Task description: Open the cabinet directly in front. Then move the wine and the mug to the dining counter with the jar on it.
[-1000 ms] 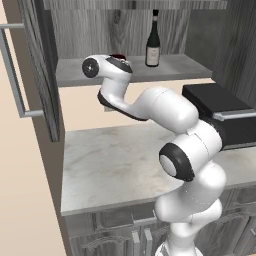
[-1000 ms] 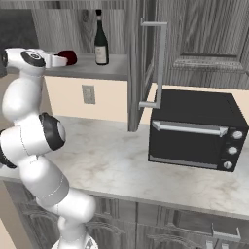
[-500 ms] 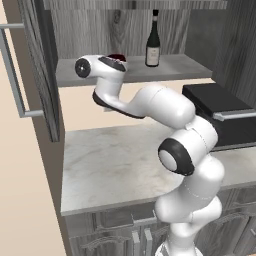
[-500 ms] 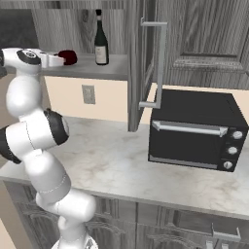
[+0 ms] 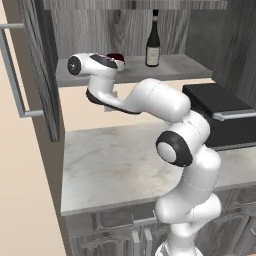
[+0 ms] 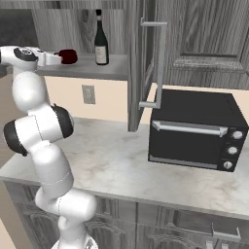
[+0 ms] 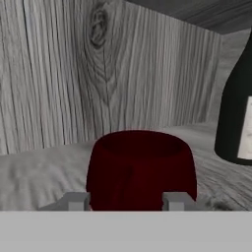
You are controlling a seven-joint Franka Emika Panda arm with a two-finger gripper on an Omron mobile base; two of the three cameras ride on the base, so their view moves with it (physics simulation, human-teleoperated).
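A marble worktop (image 5: 115,170) lies nearest, with a black toaster oven (image 6: 194,129) on its right. Above it, the cabinet (image 6: 146,58) stands open. The gripper (image 7: 127,201) reaches onto the shelf (image 5: 130,72), its fingertips just in front of the mug (image 7: 140,167), not yet around it. The wine (image 5: 152,42) stands upright to the mug's right, slightly farther back.

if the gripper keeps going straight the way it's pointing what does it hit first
The mug. It sits dead ahead of the gripper, just beyond the two fingertips, which are still in front of it. Behind it is the cabinet back wall; the wine stands off to one side.
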